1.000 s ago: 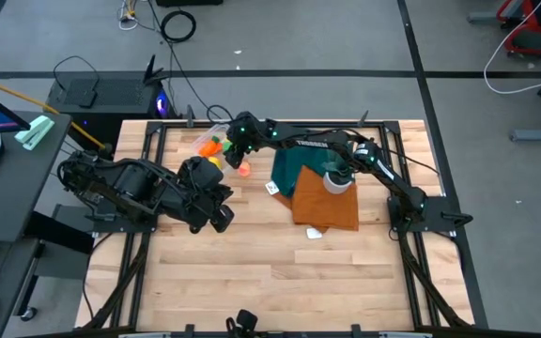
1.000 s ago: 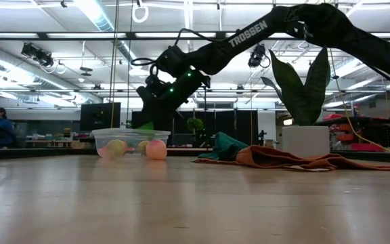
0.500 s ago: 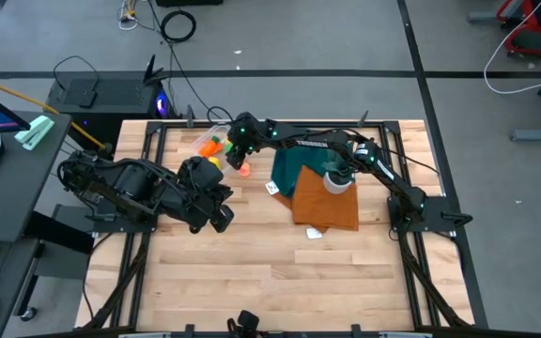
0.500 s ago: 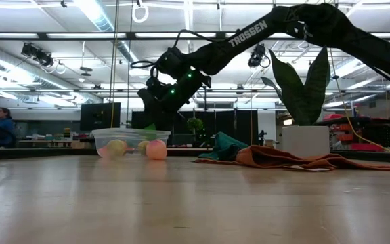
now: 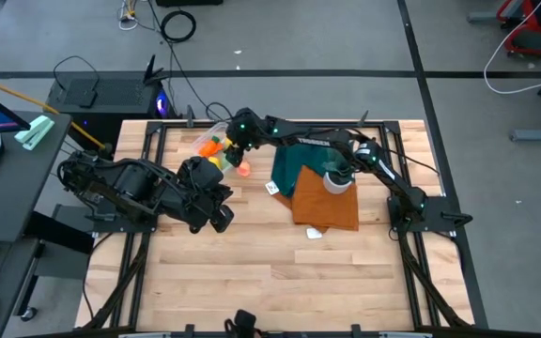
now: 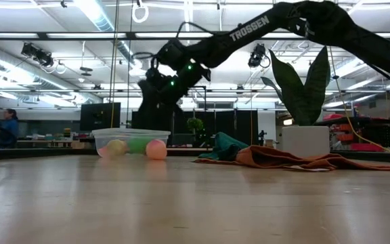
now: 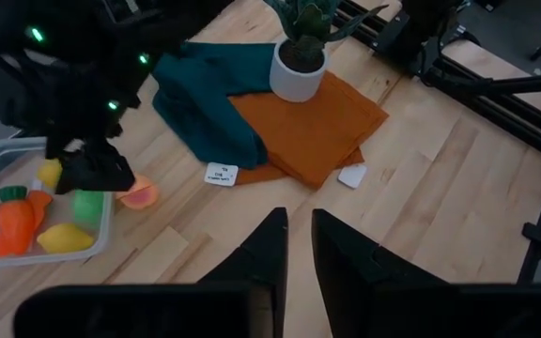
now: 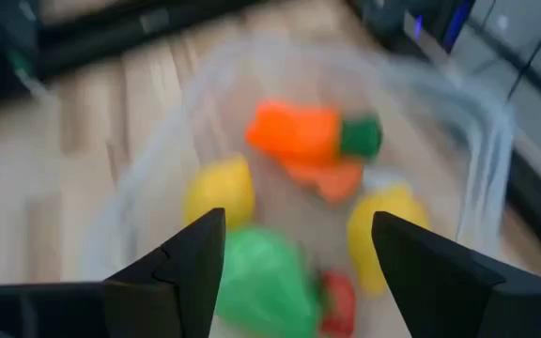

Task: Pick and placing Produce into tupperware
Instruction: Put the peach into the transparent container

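- A pink-orange peach (image 5: 244, 170) is lying on the table just outside the clear tupperware (image 5: 203, 138), near the table's far edge.
- The right gripper (image 5: 231, 154) is hovering over the tupperware, fingers spread and empty, nearer the peach.
- The left gripper (image 7: 295, 246) is waiting, slightly open.

The right arm is reaching long across the table from its base on the right, elbow raised, its wrist bending down at the far end. The right gripper (image 8: 294, 253) is pointing downward with its two dark fingers (image 8: 172, 268) spread wide and nothing between them. The left arm is sitting folded high near its own base, the left gripper (image 7: 299, 246) hanging with fingers nearly together, gripping nothing.
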Tool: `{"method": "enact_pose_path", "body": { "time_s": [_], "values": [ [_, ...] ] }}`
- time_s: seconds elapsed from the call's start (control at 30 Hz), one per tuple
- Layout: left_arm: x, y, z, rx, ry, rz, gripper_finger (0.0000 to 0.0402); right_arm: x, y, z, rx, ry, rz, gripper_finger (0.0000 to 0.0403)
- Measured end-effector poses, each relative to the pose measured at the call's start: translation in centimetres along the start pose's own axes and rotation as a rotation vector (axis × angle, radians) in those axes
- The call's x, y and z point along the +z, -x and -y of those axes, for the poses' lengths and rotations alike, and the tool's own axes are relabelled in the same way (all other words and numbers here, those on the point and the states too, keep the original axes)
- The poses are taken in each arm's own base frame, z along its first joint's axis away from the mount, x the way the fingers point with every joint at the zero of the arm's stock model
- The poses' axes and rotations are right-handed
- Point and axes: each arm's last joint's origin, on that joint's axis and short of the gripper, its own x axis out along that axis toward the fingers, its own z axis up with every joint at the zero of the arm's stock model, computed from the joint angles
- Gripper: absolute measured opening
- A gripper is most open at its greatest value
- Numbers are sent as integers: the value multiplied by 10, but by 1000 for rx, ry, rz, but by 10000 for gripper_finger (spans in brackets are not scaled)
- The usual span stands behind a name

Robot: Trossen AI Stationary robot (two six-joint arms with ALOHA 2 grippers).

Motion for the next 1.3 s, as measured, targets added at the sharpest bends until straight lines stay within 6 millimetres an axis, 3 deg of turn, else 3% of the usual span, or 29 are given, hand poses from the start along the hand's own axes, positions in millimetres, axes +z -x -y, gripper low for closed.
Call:
{"method": "enact_pose_path", "body": {
  "time_s": [0.3, 0.5, 0.73, 0.9, 1.03, 1.3],
  "values": [
    [0, 0, 0, 0, -7, 0, 61, 35, 31, -5, -8, 32, -12, 242],
    [0, 0, 0, 1, -35, 0, 63, 36, 52, -15, -4, 43, -164, 248],
    [0, 0, 0, 4, -87, -2, 68, 28, 91, -51, -52, 295, -361, 239],
    [-1, 0, 0, 4, -125, -3, 67, 27, 108, -63, -70, 270, -418, 231],
    [-1, 0, -1, 5, -150, -3, 70, 20, 111, -76, -73, 215, -473, 226],
    [2, 15, -11, 6, -161, 40, 63, 4, 109, -144, 2, 259, -457, 218]
  ]
}}
